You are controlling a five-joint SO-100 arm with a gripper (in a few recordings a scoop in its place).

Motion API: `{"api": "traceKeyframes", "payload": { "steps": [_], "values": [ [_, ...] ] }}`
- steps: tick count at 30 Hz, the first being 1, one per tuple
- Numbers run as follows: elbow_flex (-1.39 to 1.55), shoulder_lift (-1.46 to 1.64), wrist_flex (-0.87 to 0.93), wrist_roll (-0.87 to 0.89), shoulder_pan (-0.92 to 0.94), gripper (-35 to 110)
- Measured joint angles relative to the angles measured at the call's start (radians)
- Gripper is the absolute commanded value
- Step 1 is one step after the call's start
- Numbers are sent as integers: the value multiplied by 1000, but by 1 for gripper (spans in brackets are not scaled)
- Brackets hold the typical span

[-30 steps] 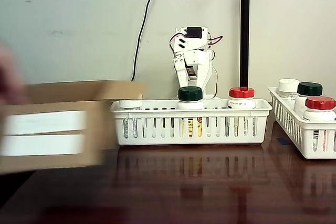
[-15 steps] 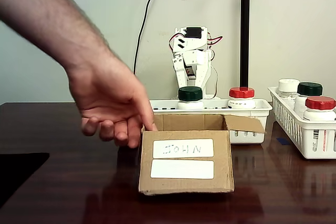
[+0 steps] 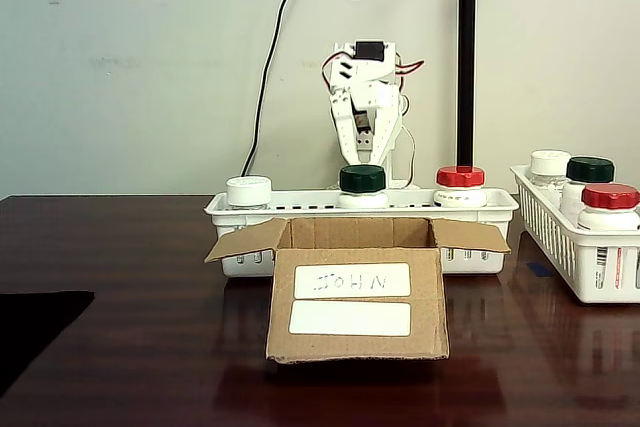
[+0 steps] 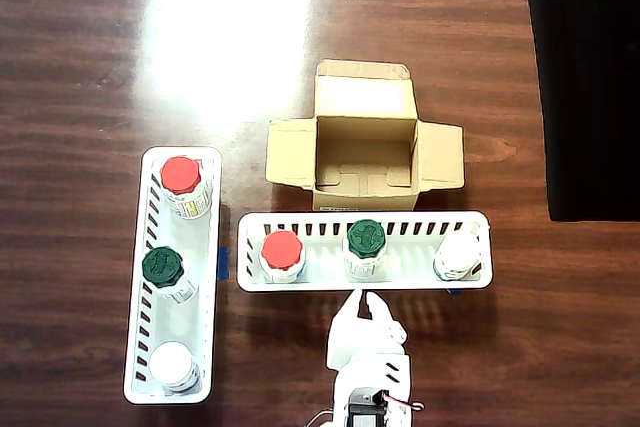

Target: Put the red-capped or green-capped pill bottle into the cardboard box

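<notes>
Tabletop (image 3: pixel 120 247): pill bottle (image 3: pixel 362 187) label seemingly hidden by cardboard box (image 3: pixel 357 297).

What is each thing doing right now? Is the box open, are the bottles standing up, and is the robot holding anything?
cardboard box: open, flaps spread, empty inside.
pill bottle: upright in the basket, green cap on.
red-capped bottle: upright, capped.
white-capped bottle: upright, capped.
basket: behind the box, holding three bottles.
side basket: holding three upright capped bottles.
gripper: holding nothing, jaws unclear.
</notes>
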Motion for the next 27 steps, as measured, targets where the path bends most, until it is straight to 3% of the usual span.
{"api": "traceKeyframes", "payload": {
  "steps": [5,12,17,21,27],
  "values": [
    [-166,-9,92,-52,-66,8],
    [-362,-175,5,-149,-161,49],
    [-420,-290,-121,-172,-183,70],
    [-422,-385,-264,-140,-160,78],
    [-387,-425,-449,-86,-149,78]
  ]
}}
